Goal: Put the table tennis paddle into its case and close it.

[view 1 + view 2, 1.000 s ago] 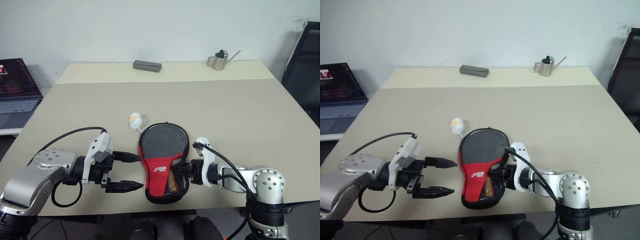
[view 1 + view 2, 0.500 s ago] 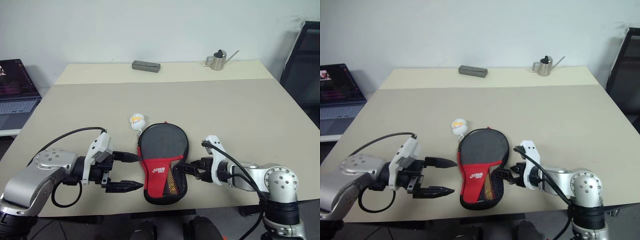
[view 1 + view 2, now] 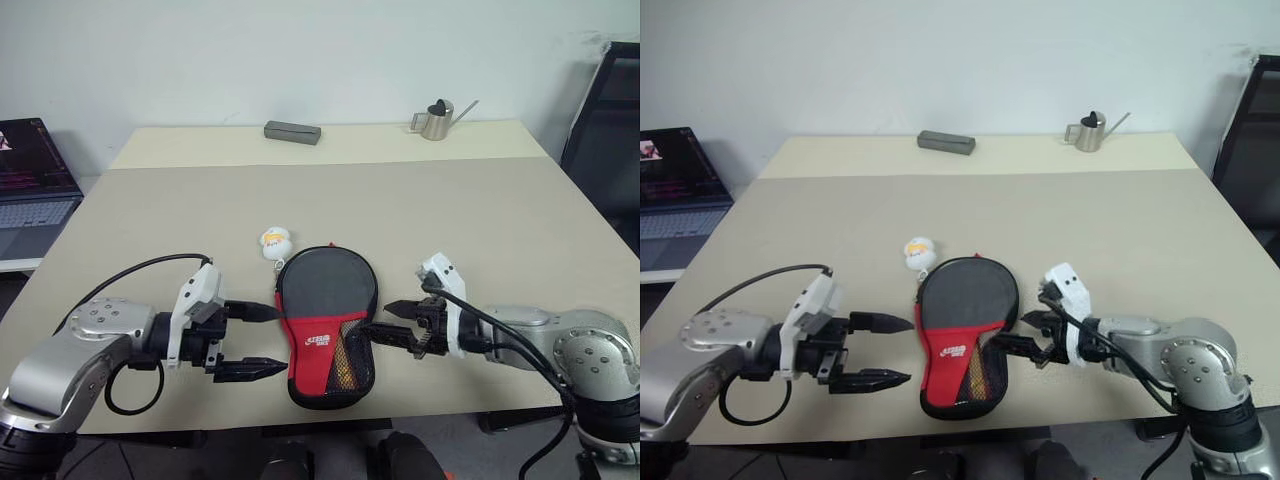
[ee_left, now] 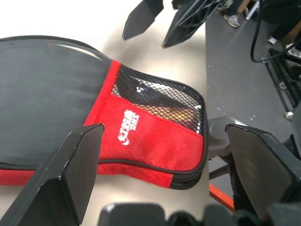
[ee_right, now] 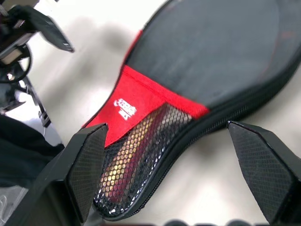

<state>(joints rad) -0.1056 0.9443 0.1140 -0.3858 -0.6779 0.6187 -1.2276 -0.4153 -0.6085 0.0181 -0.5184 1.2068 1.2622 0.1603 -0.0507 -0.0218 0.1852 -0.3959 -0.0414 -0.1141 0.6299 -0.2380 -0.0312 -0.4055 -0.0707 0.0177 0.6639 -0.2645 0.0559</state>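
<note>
While the case lies zipped near the table's front edge — paddle handle showing through its mesh — the left gripper and right gripper flank it, fingers apart, touching nothing.

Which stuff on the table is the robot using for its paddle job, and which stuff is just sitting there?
For the job:
- black and red paddle-shaped fabric case, the paddle's striped handle showing through its mesh
- small white-yellow ball charm on its zipper
- open left gripper and open right gripper, either side of the case

Just lying about:
- grey rectangular block
- small metal watering can
- laptop beside the table
</note>
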